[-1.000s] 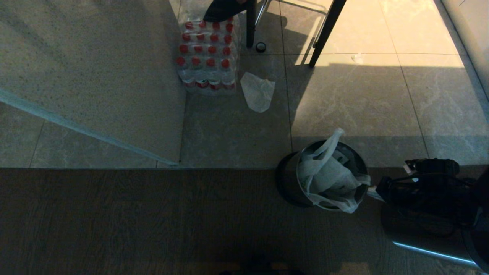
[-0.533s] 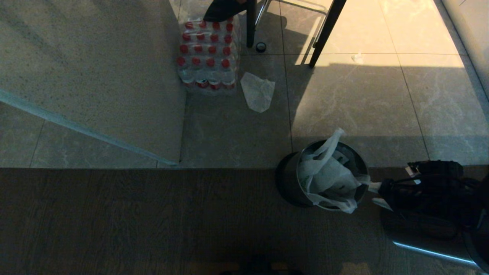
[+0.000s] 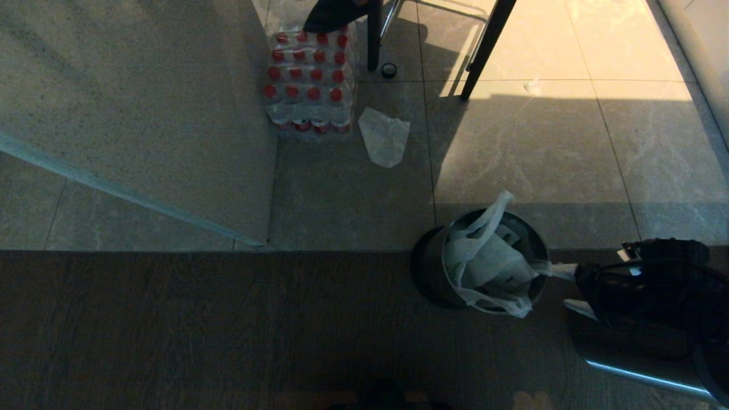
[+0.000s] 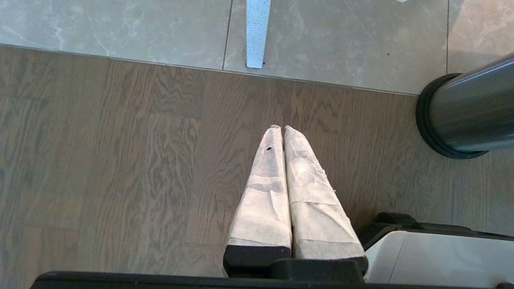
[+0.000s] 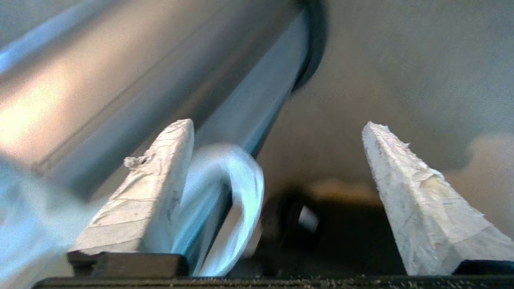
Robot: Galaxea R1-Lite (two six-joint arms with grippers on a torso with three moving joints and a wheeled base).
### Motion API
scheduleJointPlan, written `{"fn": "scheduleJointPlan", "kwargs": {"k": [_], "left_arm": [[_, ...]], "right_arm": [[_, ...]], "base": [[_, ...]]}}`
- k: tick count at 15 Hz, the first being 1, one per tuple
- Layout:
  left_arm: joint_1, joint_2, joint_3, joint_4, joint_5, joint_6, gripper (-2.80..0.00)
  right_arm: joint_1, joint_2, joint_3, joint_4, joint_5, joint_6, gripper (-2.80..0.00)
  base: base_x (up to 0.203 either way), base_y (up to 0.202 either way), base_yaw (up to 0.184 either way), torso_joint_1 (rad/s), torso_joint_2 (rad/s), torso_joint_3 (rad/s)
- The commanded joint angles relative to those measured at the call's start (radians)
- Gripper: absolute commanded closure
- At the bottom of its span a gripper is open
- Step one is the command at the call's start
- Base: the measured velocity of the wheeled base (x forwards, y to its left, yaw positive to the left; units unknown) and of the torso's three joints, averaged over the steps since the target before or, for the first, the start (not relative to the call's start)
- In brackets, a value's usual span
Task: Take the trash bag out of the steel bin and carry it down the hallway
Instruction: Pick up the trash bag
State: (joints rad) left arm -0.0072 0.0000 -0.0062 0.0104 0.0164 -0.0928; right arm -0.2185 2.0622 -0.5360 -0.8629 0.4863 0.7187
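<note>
Wood-grain flooring (image 3: pixel 199 330) is met by glossy grey tiles (image 3: pixel 353 199) along a seam just behind the steel bin (image 3: pixel 427 273), and a pale speckled panel (image 3: pixel 142 114) is seen well to the left of the bin. A shrink-wrapped pack of red-capped bottles (image 3: pixel 310 80) is stood well beyond the bin, with a small flat white wrapper (image 3: pixel 384 136) laid between pack and bin.

The trash bag (image 3: pixel 490 262) is not yet removed: it is seated inside the bin, one loop handle (image 3: pixel 494 212) raised over the far rim and the other drawn out over the rim on the bin's right. The right gripper (image 5: pixel 277 196) is held just beside the bin on that side, its jaws spread wide; in the right wrist view a white loop of bag plastic (image 5: pixel 237 192) is seen draped against one taped finger (image 5: pixel 156 188), unclamped. The left gripper (image 4: pixel 283 132) is parked over the wood floor to the left of the bin, its fingers pressed together on nothing.

The step in hand is judged to be the taking of the handle. For the next move, the loop must be brought between the fingers and pinched firmly, then lifted straight up, since thin plastic can slip free or the light bin be dragged along.
</note>
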Motion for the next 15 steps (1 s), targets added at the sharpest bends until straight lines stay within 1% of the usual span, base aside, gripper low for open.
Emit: {"fn": "scheduleJointPlan", "kwargs": {"k": [1, 4, 6, 8, 12, 15], "left_arm": [[0.0, 0.0, 0.0, 0.0, 0.0, -0.001, 0.0], [0.0, 0.0, 0.0, 0.0, 0.0, -0.001, 0.0], [0.0, 0.0, 0.0, 0.0, 0.0, -0.001, 0.0], [0.0, 0.0, 0.0, 0.0, 0.0, -0.001, 0.0], [0.0, 0.0, 0.0, -0.001, 0.0, 0.0, 0.0], [0.0, 0.0, 0.0, 0.0, 0.0, -0.001, 0.0]], "right_arm": [[-0.013, 0.029, 0.004, -0.046, -0.039, -0.003, -2.8], [-0.012, 0.044, -0.006, -0.048, -0.048, -0.002, -2.8], [-0.006, 0.06, -0.023, -0.045, -0.077, -0.01, -2.8], [0.008, 0.058, -0.025, -0.039, -0.076, -0.016, -2.8], [0.081, 0.041, -0.011, -0.022, -0.075, -0.013, -2.8], [0.109, 0.021, 0.012, -0.004, -0.075, -0.016, -2.8]], "base": [[0.0, 0.0, 0.0, 0.0, 0.0, 0.0], [0.0, 0.0, 0.0, 0.0, 0.0, 0.0], [0.0, 0.0, 0.0, 0.0, 0.0, 0.0], [0.0, 0.0, 0.0, 0.0, 0.0, 0.0], [0.0, 0.0, 0.0, 0.0, 0.0, 0.0], [0.0, 0.0, 0.0, 0.0, 0.0, 0.0]]}}
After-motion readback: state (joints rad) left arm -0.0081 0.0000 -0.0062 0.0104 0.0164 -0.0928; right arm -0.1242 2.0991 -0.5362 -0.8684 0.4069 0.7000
